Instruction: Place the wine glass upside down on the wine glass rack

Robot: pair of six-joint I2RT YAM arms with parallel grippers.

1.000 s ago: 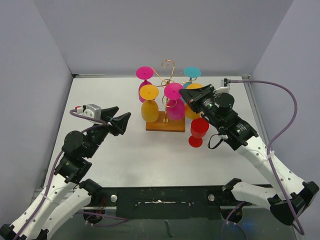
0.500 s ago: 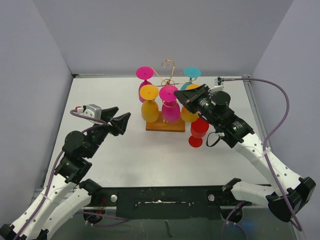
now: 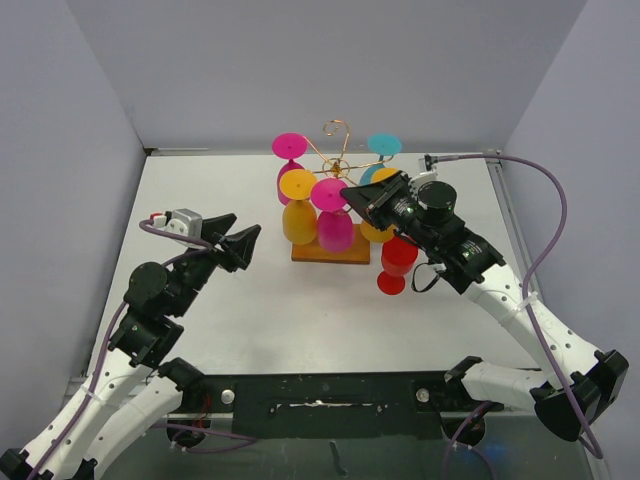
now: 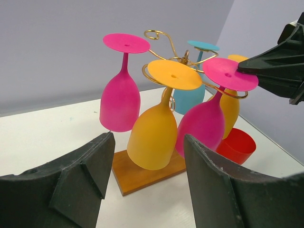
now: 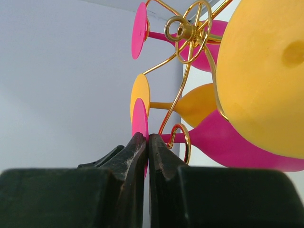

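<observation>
A pale grey tabletop (image 3: 250, 300) sits boxed in by plain lavender-grey walls (image 3: 300, 70) on its 9, 12 and 3 o'clock sides, with a black mounting rail (image 3: 320, 390) along the 6 o'clock edge. The wine glass rack (image 3: 345, 255) stands toward 12 o'clock on its wooden base, gold wire arms curling out from the stem. Hanging bowl-down on it are an orange glass (image 3: 298, 212) at the base's 9 o'clock end, a second magenta glass (image 3: 290, 146) behind that one, and a cyan glass (image 3: 384, 145) at about 1 o'clock. A red glass (image 3: 398, 258) stands upright on the tabletop just off the base's 4 o'clock corner. The wine glass (image 3: 328, 195), magenta, hangs inverted at the front of the rack, its stem passing a gold curl and its bowl tilted. The right gripper (image 3: 350, 190) is pinched tight on the rim of that glass's foot disc. The left gripper (image 3: 240, 226) hovers well apart at the rack's 9 o'clock, spread wide and holding nothing. Compared with a second ago, the wine glass and the right gripper have slid toward 9 o'clock, so the foot disc now lies nearer the orange glass; the left arm has not shifted
</observation>
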